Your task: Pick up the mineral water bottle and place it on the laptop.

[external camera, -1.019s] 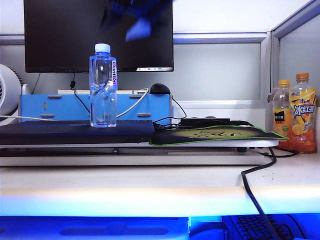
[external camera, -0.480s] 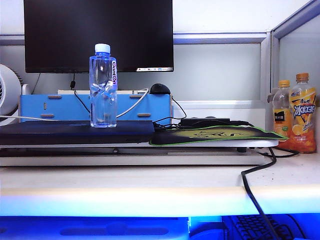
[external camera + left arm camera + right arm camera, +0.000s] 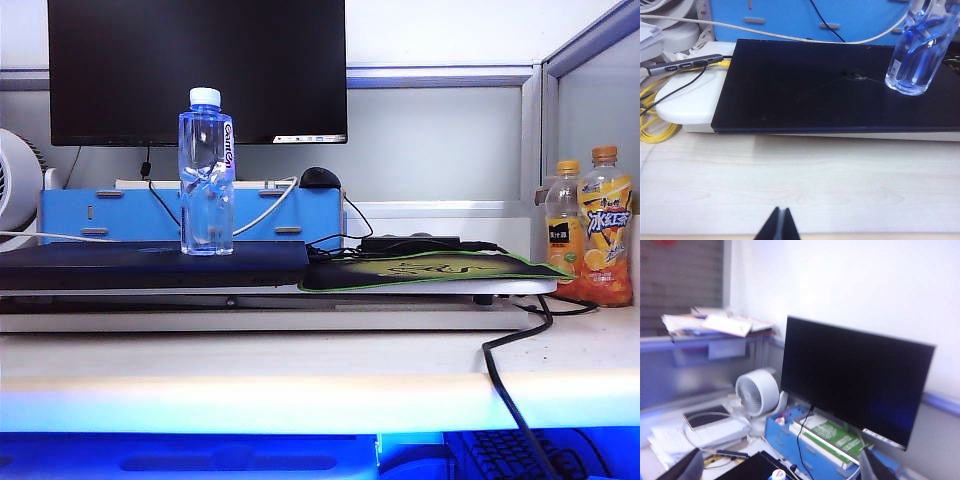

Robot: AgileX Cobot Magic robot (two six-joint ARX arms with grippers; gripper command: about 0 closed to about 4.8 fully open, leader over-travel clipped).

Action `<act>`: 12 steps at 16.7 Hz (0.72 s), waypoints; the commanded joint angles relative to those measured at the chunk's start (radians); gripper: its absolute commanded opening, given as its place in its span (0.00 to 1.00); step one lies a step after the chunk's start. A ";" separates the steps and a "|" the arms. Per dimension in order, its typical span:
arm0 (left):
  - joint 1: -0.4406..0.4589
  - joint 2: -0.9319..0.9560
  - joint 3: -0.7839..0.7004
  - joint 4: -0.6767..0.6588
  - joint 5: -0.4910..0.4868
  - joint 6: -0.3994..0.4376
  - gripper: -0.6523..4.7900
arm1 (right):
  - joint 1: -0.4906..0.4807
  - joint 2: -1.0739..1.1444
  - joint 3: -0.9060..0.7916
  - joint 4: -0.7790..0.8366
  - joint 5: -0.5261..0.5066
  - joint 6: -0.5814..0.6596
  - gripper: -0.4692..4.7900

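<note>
The mineral water bottle [image 3: 206, 180] stands upright on the laptop [image 3: 150, 265], near its right end. In the left wrist view the bottle [image 3: 917, 55] rests on the dark lid of the laptop [image 3: 830, 90]. My left gripper [image 3: 780, 212] is shut and empty, low over the pale desk in front of the laptop. My right gripper [image 3: 781, 462] is open and high above the desk, its two fingers [image 3: 687, 467] wide apart. The bottle's white cap [image 3: 778, 475] shows far below between them. Neither gripper appears in the exterior view.
A black monitor [image 3: 195, 70] stands behind a blue organiser [image 3: 130, 212]. A white fan [image 3: 757, 392] is at the left. The green-edged mouse pad [image 3: 430, 270] lies right of the laptop, with two orange drink bottles [image 3: 590, 225] beyond it. A black cable [image 3: 510, 380] crosses the desk front.
One second ago my right gripper showed as a blue blur before the monitor's top; it has since risen out of the exterior view. The bottle stays put on the laptop.
</note>
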 commanded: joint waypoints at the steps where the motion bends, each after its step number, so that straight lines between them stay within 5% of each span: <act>1: 0.000 -0.002 0.002 0.008 0.003 0.001 0.12 | -0.001 -0.138 0.003 -0.094 0.009 -0.003 0.88; 6: 0.000 -0.002 0.002 0.008 0.003 0.001 0.12 | -0.007 -0.250 -0.026 -0.394 0.114 -0.055 0.88; 12: 0.000 -0.002 0.002 0.008 0.003 0.001 0.12 | -0.003 -0.320 -0.306 -0.283 0.135 -0.097 0.88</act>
